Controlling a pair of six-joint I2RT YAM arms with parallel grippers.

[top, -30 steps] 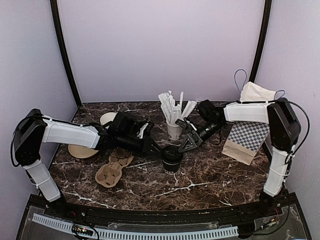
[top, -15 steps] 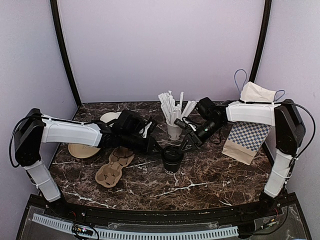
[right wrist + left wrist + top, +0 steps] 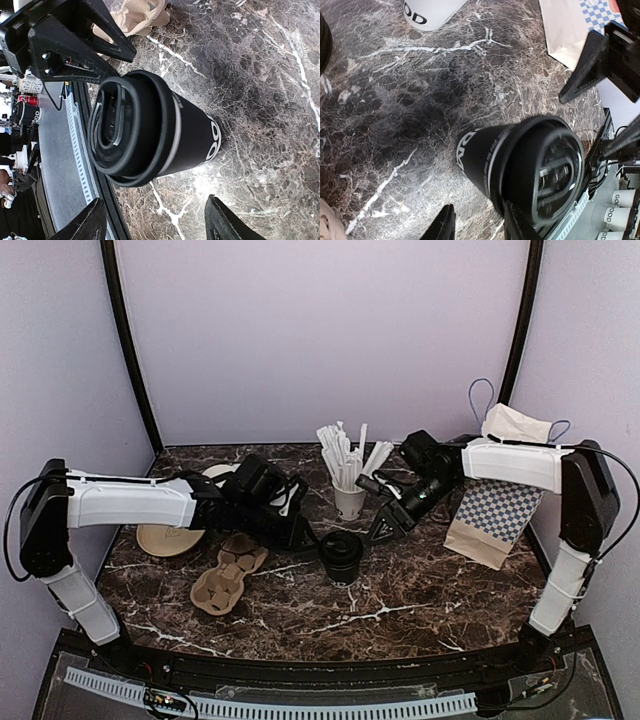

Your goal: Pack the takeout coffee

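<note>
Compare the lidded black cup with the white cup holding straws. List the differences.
The takeout coffee is black; the straw cup is white. The takeout coffee wears a black lid; the straw cup is open, stuffed with straws. The takeout coffee stands nearer the front edge; the straw cup stands behind it. Both stand upright on the table.

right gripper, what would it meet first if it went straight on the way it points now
Most likely the takeout coffee: the right wrist view shows it straight ahead of the open right gripper, centred between the fingers.
</note>
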